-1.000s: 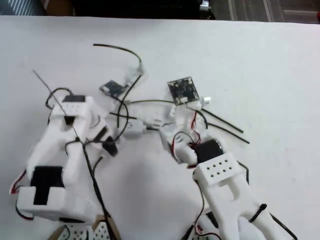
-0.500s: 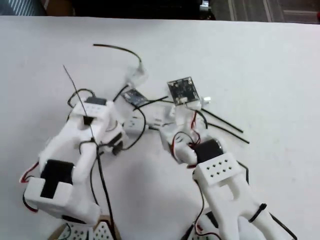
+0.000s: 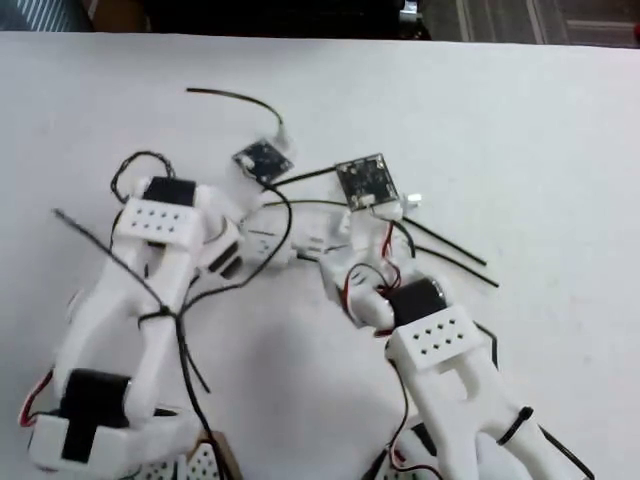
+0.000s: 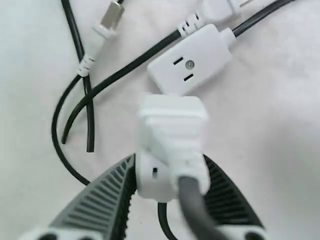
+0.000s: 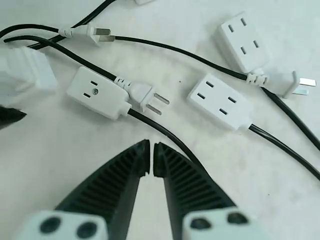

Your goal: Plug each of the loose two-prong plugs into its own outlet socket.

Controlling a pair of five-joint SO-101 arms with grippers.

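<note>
Gripping a white plug [image 4: 172, 125], the left hand [image 4: 170, 167] holds it just beside an outlet socket [image 4: 190, 62]; the right hand [image 5: 151, 152] hovers clenched, empty, over the surface [image 3: 520, 120].

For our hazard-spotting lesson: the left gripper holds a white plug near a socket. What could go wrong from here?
1. The socket lies loose; the right gripper is shut, apart from it, so pushing the white plug in the left gripper may slide it away.
2. Crossed black cords nearby could snag.
</note>
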